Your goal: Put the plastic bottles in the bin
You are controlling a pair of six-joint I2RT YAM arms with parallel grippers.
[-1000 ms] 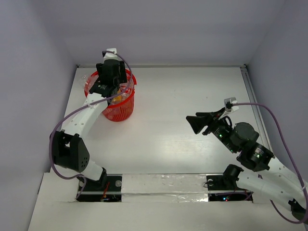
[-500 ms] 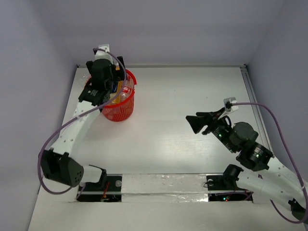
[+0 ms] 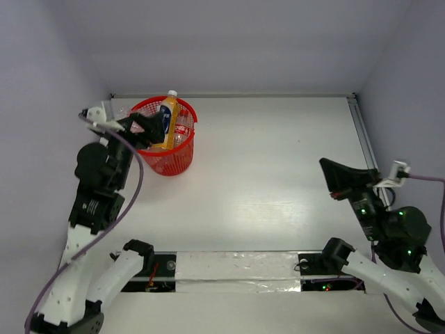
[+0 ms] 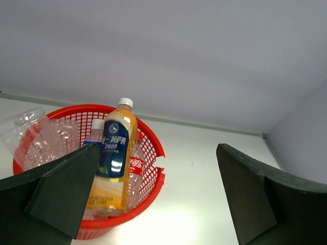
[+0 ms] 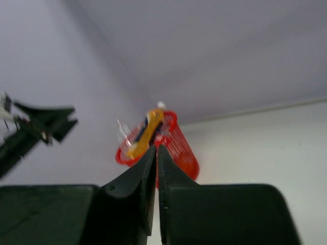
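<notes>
The orange bottle [image 3: 167, 122] leans upright in the red bin [image 3: 182, 157], just beside the left gripper [image 3: 144, 129] — spread wide, empty; the right gripper [image 3: 327, 168] — far off — pinched together, empty.

Left jaws wide; right jaws together

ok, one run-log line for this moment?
left gripper: open, empty, beside bin | right gripper: shut, empty, far from bin | orange bottle: leaning in bin, cap above rim | clear bottles: in bin

At least four bottles [image 4: 115, 158], one bin [image 4: 76, 108]
</notes>
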